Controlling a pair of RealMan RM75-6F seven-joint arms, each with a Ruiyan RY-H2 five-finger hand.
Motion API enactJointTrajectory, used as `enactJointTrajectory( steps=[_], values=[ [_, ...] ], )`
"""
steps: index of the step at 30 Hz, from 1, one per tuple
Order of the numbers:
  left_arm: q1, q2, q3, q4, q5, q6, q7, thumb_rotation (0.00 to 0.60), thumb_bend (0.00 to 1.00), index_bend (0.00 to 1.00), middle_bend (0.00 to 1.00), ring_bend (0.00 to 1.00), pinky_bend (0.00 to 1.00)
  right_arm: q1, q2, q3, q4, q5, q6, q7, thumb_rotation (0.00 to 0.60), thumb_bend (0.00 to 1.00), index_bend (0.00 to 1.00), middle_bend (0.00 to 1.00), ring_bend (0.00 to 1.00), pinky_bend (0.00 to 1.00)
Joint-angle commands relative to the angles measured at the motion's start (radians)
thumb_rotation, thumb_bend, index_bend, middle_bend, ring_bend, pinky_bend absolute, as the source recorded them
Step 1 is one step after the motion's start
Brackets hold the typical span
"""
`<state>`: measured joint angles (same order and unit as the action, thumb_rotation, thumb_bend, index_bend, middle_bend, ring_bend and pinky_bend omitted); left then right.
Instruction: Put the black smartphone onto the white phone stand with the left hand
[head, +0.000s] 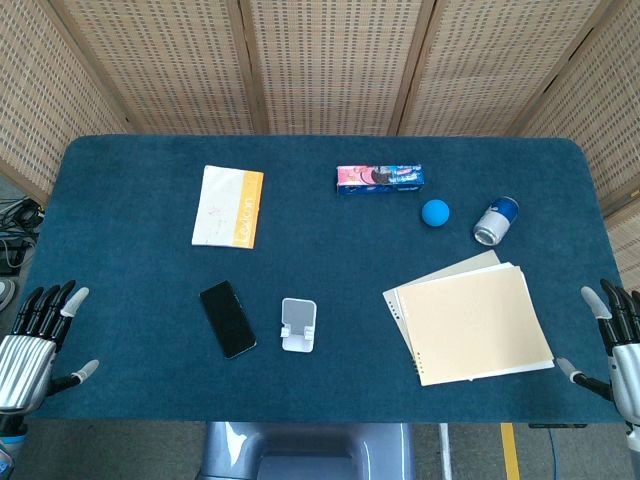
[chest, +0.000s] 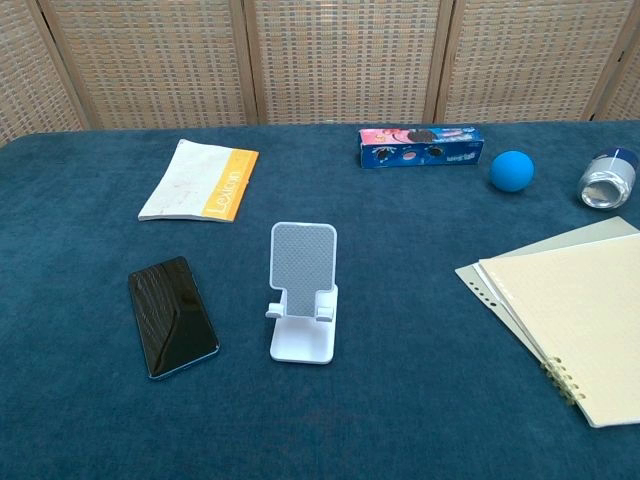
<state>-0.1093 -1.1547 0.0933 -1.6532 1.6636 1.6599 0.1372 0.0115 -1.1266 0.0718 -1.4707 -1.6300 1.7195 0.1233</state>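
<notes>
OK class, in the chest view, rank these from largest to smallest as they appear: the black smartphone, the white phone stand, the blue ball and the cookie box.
1. white phone stand
2. black smartphone and cookie box: look alike; the box lies farther back, so unsure.
3. blue ball

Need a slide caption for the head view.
Start: phone flat left of the empty stand; both hands, left and right, open at table edges.

Black smartphone (head: 228, 319) lies flat, screen up, beside the upright white phone stand (head: 298, 325), well right of the left hand (head: 35, 345).
</notes>
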Motion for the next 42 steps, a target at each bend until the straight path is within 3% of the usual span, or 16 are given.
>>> enactJointTrajectory(
  steps=[1,6,9,13,16,22,29,34,42],
  values=[
    [0.001,-0.004,-0.003,0.001,0.001,-0.009,0.004,0.6,0.0,0.0,0.0,0.0,0.0,-0.001,0.002,0.0,-0.002,0.001,-0.002,0.001,0.6,0.0,0.0,0.0,0.0,0.0],
    [-0.01,-0.01,-0.006,0.004,0.007,-0.047,0.012,0.6,0.0,0.0,0.0,0.0,0.0,-0.003,0.008,-0.004,-0.01,0.003,-0.009,0.001,0.6,0.0,0.0,0.0,0.0,0.0],
    [-0.064,-0.007,-0.015,0.001,0.02,-0.135,-0.008,0.6,0.0,0.0,0.0,0.0,0.0,-0.005,0.013,-0.008,-0.022,0.004,-0.017,-0.011,0.6,0.0,0.0,0.0,0.0,0.0],
    [-0.27,-0.048,-0.054,0.115,0.111,-0.364,-0.112,0.6,0.0,0.0,0.0,0.0,0.0,0.002,0.02,-0.003,-0.04,0.02,-0.039,-0.022,0.6,0.0,0.0,0.0,0.0,0.0],
    [-0.38,-0.093,-0.052,0.213,0.146,-0.5,-0.212,0.6,0.0,0.0,0.0,0.0,0.0,0.005,0.023,0.001,-0.045,0.042,-0.061,-0.018,0.6,0.0,0.0,0.0,0.0,0.0],
    [-0.487,-0.154,-0.043,0.335,0.173,-0.623,-0.267,0.6,0.0,0.0,0.0,0.0,0.0,0.013,0.028,0.006,-0.046,0.072,-0.099,-0.001,0.6,0.0,0.0,0.0,0.0,0.0],
    [-0.575,-0.244,-0.012,0.512,0.254,-0.647,-0.276,0.6,0.0,0.01,0.0,0.03,0.08,0.018,0.026,0.015,-0.039,0.09,-0.111,-0.003,0.6,0.0,0.0,0.0,0.0,0.0],
    [-0.62,-0.301,0.039,0.637,0.323,-0.607,-0.318,0.6,0.0,0.1,0.07,0.13,0.15,0.015,0.025,0.024,-0.037,0.109,-0.114,-0.003,0.6,0.0,0.0,0.0,0.0,0.0],
    [-0.651,-0.359,0.078,0.724,0.33,-0.585,-0.365,0.6,0.0,0.14,0.12,0.17,0.19,0.018,0.022,0.026,-0.041,0.114,-0.121,-0.013,0.6,0.0,0.0,0.0,0.0,0.0]
  ],
)
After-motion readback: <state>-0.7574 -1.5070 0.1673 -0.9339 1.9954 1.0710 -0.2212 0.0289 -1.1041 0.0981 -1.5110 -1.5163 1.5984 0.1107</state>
